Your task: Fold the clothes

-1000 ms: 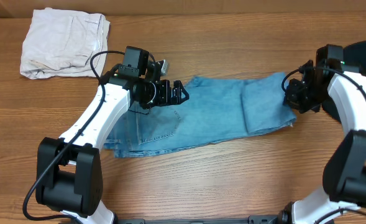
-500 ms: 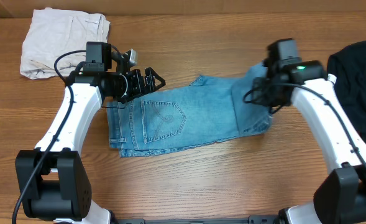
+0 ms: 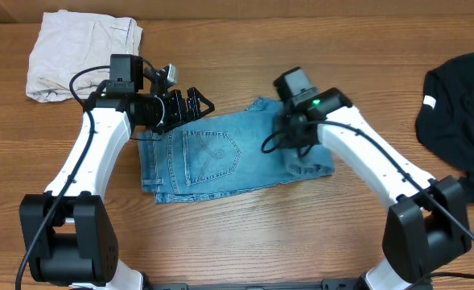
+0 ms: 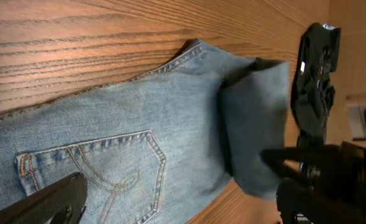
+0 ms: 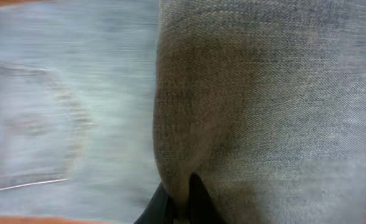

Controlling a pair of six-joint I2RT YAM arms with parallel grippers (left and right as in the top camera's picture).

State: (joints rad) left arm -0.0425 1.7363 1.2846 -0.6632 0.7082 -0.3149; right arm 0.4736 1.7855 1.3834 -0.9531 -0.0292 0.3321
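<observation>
A robotics lab bench is being shown: a left arm (image 3: 84,153) and a right arm (image 3: 373,161), white-shelled with exposed black cable (image 3: 82,75), are being run at a wood-grain table (image 3: 245,242) where clothes (image 3: 212,161) are being handled.

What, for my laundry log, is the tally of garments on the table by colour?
Light blue: 1, the light-blue jeans
Off-white: 1, the off-white garment
Black: 1, the black garment
Total: 3 garments
</observation>
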